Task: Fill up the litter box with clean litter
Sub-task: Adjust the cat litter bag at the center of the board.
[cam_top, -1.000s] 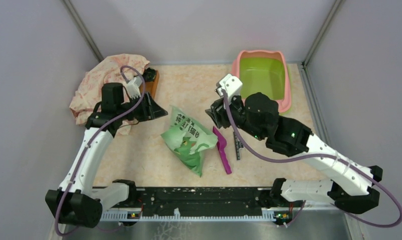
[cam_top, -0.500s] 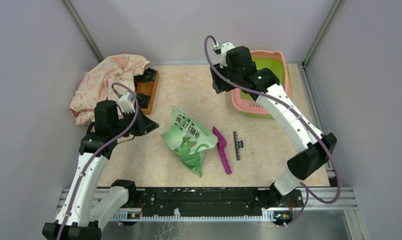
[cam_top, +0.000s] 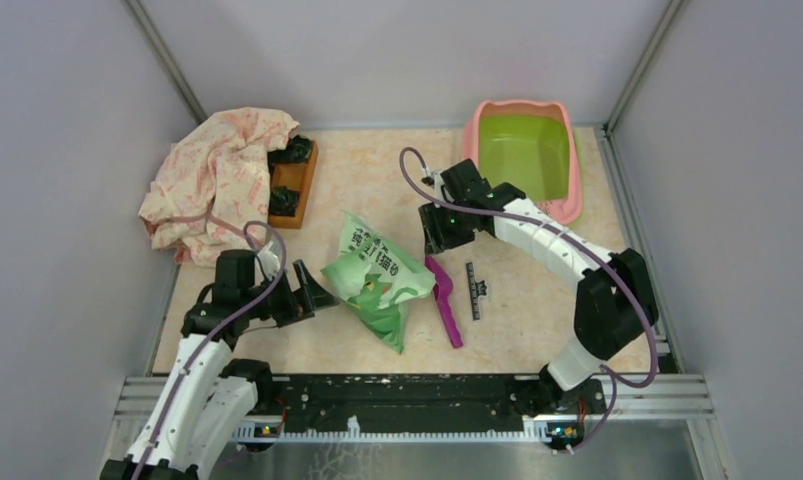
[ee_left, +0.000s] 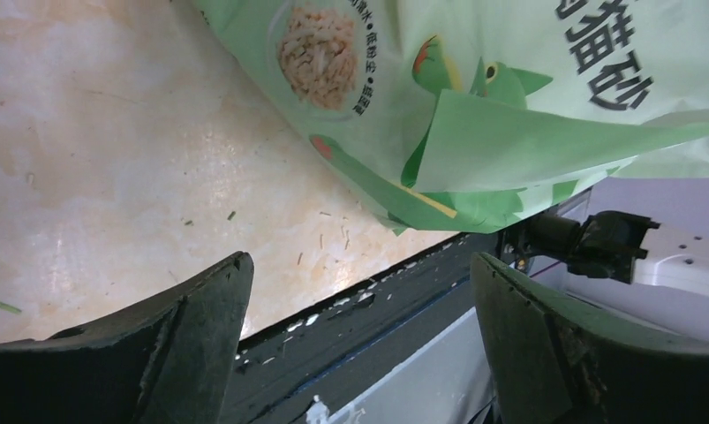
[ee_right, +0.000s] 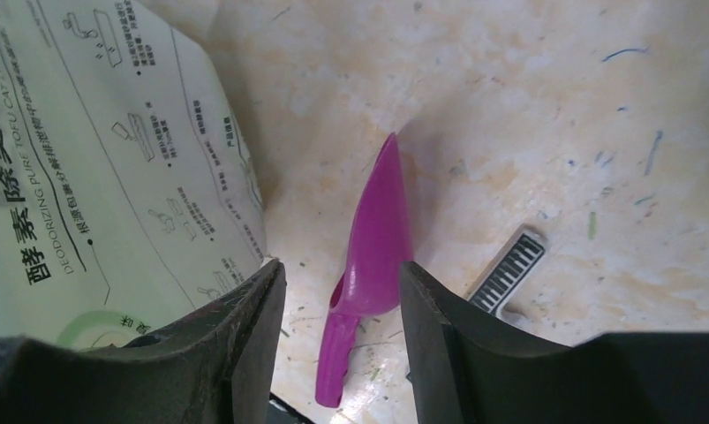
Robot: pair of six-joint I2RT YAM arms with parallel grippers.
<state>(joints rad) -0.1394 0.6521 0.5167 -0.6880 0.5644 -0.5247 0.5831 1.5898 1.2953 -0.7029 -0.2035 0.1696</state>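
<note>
The litter box (cam_top: 525, 155) sits at the upper right of the top view, against the back corner of the worktop (cam_top: 377, 170). Its pink rim frames a lime-green basin, and its near end lies close to the right arm's forearm.

A light green printed bag (cam_top: 377, 280) lies crumpled on its side in the centre of the frame. Just to the right of it is a purple scoop (cam_top: 444, 298), and beside that a small dark ruler-like strip (cam_top: 474, 291).

The right gripper (cam_top: 435, 240) hangs at the upper end of the scoop, next to the bag's top right corner. In the right wrist view its gripper (ee_right: 342, 268) has its fingers apart. The scoop (ee_right: 374, 247) shows in the gap between them, with the bag (ee_right: 94, 159) to the left and the strip (ee_right: 508, 269) to the right. The fingers do not touch the scoop.

The left gripper (cam_top: 322, 290) is low on the left side of the frame and points at the bag's left edge. In the left wrist view the gripper (ee_left: 361, 265) is spread wide and holds nothing. The bag (ee_left: 474, 106) fills the upper right of that view, above the fingers.

At the upper left of the top view a pale patterned cloth (cam_top: 212, 180) is heaped against a small brown wooden tray (cam_top: 295, 180).
</note>
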